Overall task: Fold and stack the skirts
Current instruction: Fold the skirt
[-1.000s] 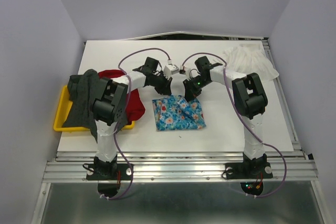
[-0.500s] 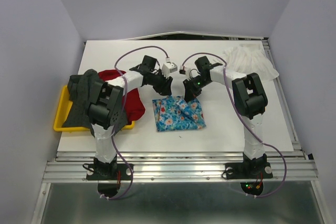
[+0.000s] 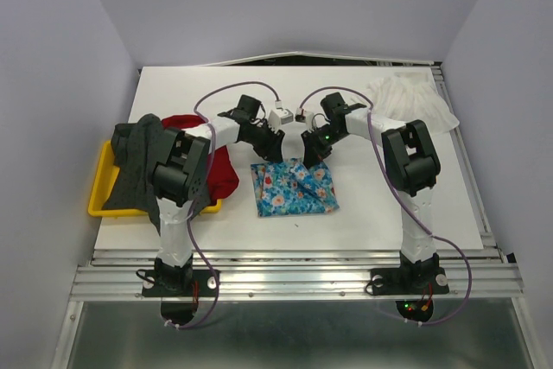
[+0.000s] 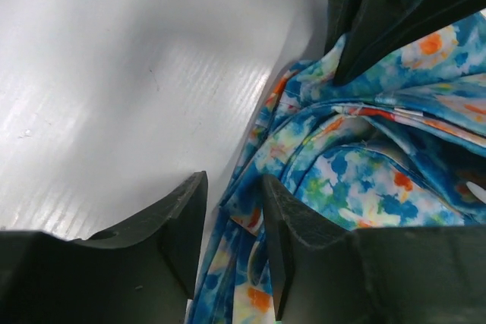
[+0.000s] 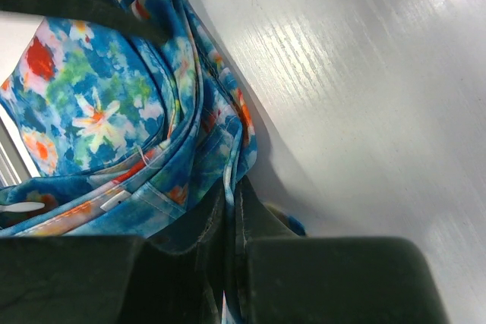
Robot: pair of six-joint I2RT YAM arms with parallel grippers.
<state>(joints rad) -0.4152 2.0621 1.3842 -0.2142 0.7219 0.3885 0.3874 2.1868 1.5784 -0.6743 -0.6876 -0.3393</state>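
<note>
Since a second ago my left fingers point(image 4: 178, 225) have parted off the blue skirt point(image 3: 294, 187), part-folded mid-worktop; my right fingers point(image 5: 262, 221) pinch its far edge. White skirt point(image 3: 410, 101), red skirt point(image 3: 226, 177) and grey skirt point(image 3: 134, 162) await folding.

At the frame's centre the blue skirt point(image 3: 294, 187) carries a flower print in red, orange and white; the wrist views add touches of green and a narrow white-and-red edge among the folds. Left of it the red skirt point(image 3: 226, 179) is plain. The grey skirt point(image 3: 130, 170) at far left is dark, any pattern too small to tell. The white skirt point(image 3: 413, 101) at upper right is plain and pale. The tray point(image 3: 97, 196) is bright yellow, the table point(image 3: 371, 213) white, the arms point(image 3: 417, 222) white with black joints
</note>
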